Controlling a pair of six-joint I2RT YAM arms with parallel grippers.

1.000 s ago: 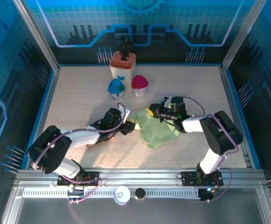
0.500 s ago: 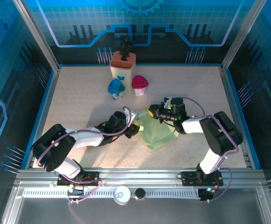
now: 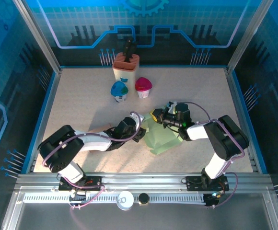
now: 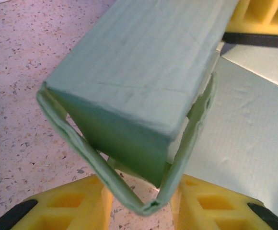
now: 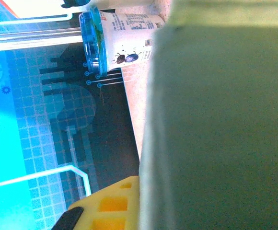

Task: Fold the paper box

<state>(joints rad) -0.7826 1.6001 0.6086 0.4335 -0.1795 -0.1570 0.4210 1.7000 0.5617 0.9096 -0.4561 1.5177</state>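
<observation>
Green paper box (image 3: 164, 139) lies half folded on the table (image 3: 81, 96), a little right of its middle and closer to the near edge than the far one. At the box's left side the left gripper (image 3: 140, 134) has its jaws part-way closed, both yellow fingers (image 4: 72, 211) touching a looped flap between them. The right gripper (image 3: 156, 115) is clamped tight on the box's far edge. A blue cup (image 3: 119, 90) and a pink cup (image 3: 143, 86) stand toward the far edge.
</observation>
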